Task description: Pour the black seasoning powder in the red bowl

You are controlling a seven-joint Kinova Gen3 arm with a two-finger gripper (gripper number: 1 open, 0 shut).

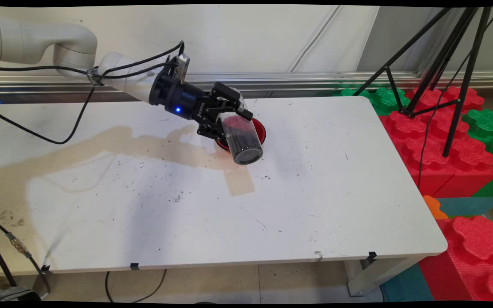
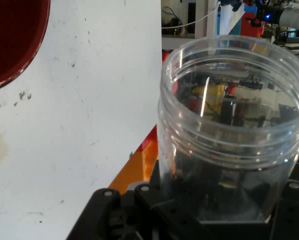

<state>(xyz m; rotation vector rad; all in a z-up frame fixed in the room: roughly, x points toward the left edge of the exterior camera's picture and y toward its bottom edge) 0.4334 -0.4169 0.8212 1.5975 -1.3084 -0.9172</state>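
The white rectangular worktop fills most of the frame, speckled with dark crumbs and crossed by the arm's pale brownish shadow running from the left toward the middle. Above the centre, the black two-finger hand pinches a clear plastic jar part-filled with dark granules, held tilted over a round red bowl just behind it.

Clear plastic jar of dark grains, tilted above red bowl
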